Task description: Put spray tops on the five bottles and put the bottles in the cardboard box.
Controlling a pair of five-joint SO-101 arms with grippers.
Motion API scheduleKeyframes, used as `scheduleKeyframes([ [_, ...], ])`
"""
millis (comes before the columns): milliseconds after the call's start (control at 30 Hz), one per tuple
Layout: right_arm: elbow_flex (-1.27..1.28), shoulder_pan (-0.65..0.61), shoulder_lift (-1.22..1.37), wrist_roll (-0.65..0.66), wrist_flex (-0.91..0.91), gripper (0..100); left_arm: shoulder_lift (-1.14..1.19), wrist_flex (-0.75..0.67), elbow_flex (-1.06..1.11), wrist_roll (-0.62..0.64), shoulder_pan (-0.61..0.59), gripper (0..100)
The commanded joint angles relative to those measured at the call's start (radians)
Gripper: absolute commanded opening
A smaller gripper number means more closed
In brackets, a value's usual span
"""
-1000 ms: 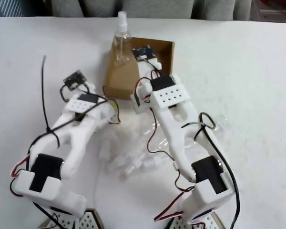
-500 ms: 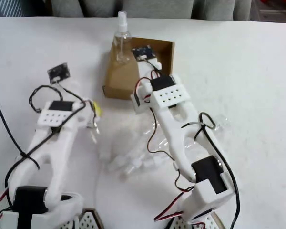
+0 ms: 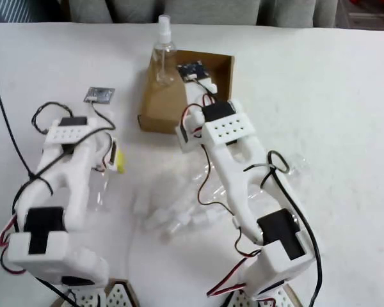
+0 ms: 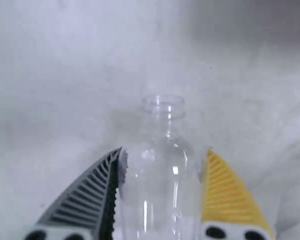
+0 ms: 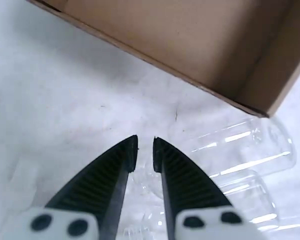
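The left tool (image 4: 162, 156) has swung away from the box (image 3: 179, 96) over the last second, out toward the surface's (image 5: 55, 90) left edge; the right tool (image 5: 145, 145) has not moved. The left tool is clamped on an open-necked bottle (image 4: 162, 165), its grey and yellow fingers (image 4: 225, 190) pressed to the bottle's sides. The right tool holds nothing, its jaws only a narrow slit apart, above the surface just beside the box's near wall, with loose bottles (image 5: 240, 147) lying close by. A bottle with a spray top (image 3: 163, 51) stands at the box's far left corner; inside or behind, I cannot tell
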Motion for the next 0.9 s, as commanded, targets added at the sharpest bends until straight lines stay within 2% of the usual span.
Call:
scheduleKeyframes([
  [0, -0.043, 0.012, -0.004, 0.011, -0.012, 2.7, 0.031, 0.149, -0.138, -0.009, -0.01, 22],
  [333, -0.043, 0.012, -0.004, 0.011, -0.012, 2.7, 0.008, 0.207, -0.147, -0.009, -0.008, 30],
  [800, -0.043, 0.012, -0.004, 0.011, -0.012, 2.7, 0.045, 0.204, -0.221, -0.018, 0.004, 29],
  [867, -0.043, 0.012, -0.004, 0.011, -0.012, 2.7, 0.084, 0.199, -0.222, -0.058, 0.018, 29],
])
